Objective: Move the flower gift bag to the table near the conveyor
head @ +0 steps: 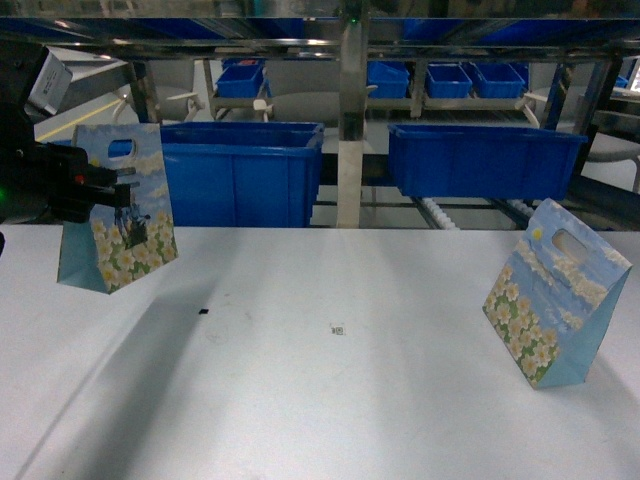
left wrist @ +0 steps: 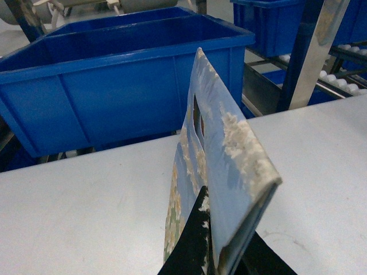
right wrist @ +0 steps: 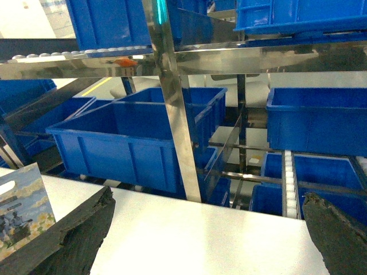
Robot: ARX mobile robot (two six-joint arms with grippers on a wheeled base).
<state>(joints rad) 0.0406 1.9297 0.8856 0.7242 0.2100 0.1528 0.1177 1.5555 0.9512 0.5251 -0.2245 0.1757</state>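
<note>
A flower gift bag [head: 120, 210], sky blue with white daisies and a cut-out handle, hangs at the far left over the white table [head: 330, 390]. My left gripper [head: 125, 195] is shut on its side. In the left wrist view the bag [left wrist: 229, 143] rises edge-on between the black fingers [left wrist: 192, 246] of that gripper [left wrist: 226, 255]. I cannot tell whether the bag's base touches the table. A second flower gift bag [head: 555, 295] stands leaning on the table at the right. My right gripper [right wrist: 209, 197] is open over the table [right wrist: 195, 240], holding nothing. The steel conveyor [head: 350, 100] runs behind the table.
Two large blue bins [head: 240, 175] [head: 480, 160] sit on the conveyor lanes just past the table's far edge, with smaller bins on the racks behind. A steel upright [right wrist: 172, 114] stands ahead of the right gripper. Small dark specks [head: 203, 311] lie on the table.
</note>
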